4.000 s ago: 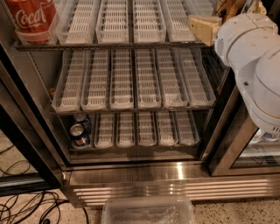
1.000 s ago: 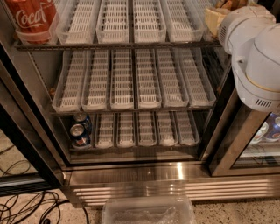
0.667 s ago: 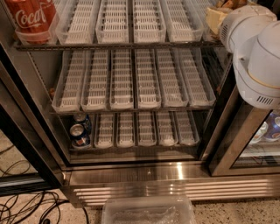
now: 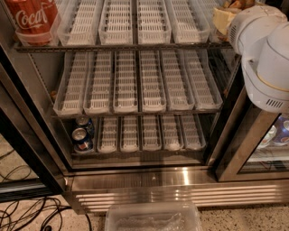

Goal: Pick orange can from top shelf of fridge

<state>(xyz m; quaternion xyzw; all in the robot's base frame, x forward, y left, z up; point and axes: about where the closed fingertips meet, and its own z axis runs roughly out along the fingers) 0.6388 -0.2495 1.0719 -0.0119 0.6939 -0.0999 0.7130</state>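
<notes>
The red Coca-Cola can [image 4: 31, 18] stands at one end of the top shelf [image 4: 135, 46] of the fridge [image 4: 180, 180], and it serves as the marker for everything else. It is the wrong can. It sits at the front of its white slotted tray, where such lanes feed a drink toward the door.

At the far end of that same shelf from the red can, a sliver of brown-orange shows at the picture's top edge. This is most likely the orange can [image 4: 237, 4], though too little of it is visible to be sure. The cream-coloured pincer [image 4: 223, 20] is at that end too, just below and beside the sliver, at shelf height. It is closed, but whether it is already pinching the can, I cannot tell. The bulky white arm [image 4: 266, 58] behind it comes in from the side away from the red can. That probably keeps the reach short and clear of the door frame.

The trays between the red can and the pincer hold nothing. 2 tiers below the red can, 2 small blue cans [image 4: 82, 135] sit one behind the other. A clear plastic tub [image 4: 153, 219] lies on the floor in front of the fridge.

By my reading the grasp is under way or close. The main risk is the can tipping against the tray wall.
</notes>
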